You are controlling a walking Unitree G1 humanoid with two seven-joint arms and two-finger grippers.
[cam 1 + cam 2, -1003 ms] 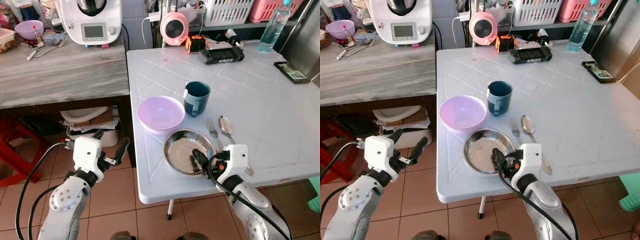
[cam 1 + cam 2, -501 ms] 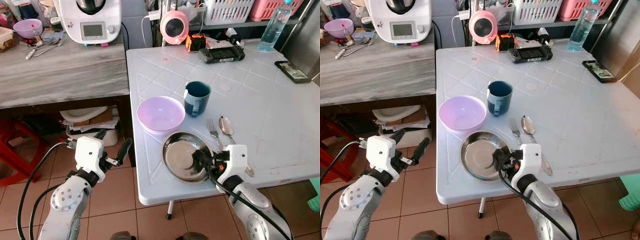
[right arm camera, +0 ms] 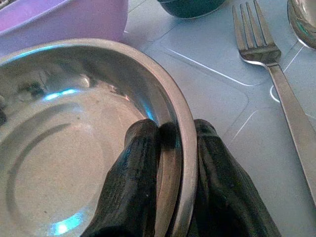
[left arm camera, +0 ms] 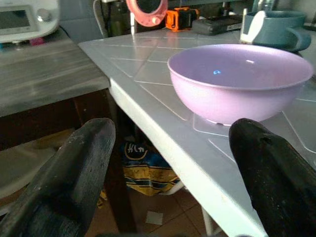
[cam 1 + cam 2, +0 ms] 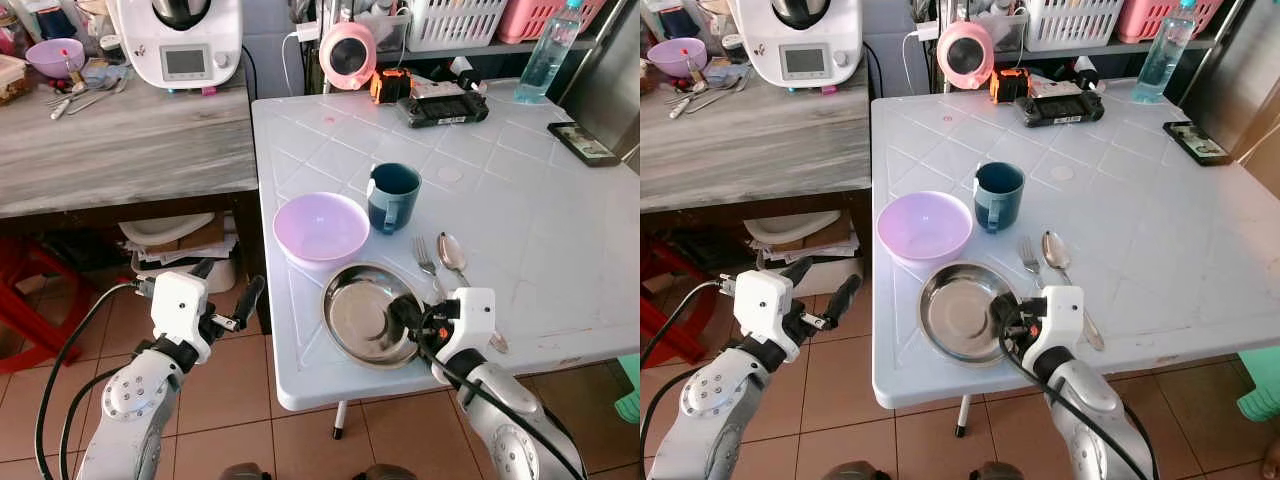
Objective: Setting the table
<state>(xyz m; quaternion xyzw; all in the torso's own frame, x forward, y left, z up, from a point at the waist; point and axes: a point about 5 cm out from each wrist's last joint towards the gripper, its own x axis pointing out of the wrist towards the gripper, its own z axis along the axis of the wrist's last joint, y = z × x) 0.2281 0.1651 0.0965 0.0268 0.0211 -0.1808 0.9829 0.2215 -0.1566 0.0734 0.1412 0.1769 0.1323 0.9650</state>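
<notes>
Steel plate [image 5: 365, 314] sits low centre of the left eye view, near the front edge of the white table [image 5: 540, 200]. Right gripper [image 5: 412, 317] is at the plate's right rim; in the right wrist view the two black fingers [image 3: 133, 173] pinch the rim, one inside the plate, one outside. Lilac bowl [image 5: 321, 228] is just above-left of the plate, its edge nearly touching the plate's. Teal mug [image 5: 393, 196] stands upright right of the bowl. Fork [image 5: 427, 258] and spoon [image 5: 452, 252] lie side by side right of the plate, spoon on the outside. Left gripper [image 5: 225, 295] hangs lower left of frame, off the table's left edge over the tiled floor [image 5: 230, 400], fingers [image 4: 74, 168] spread wide, holding nothing; its wrist view looks at the bowl from the side. Grey wooden counter [image 5: 120, 140] fills upper left, with a white kitchen machine [image 5: 182, 38] on it. Water bottle [image 5: 547, 55] stands upper right.
</notes>
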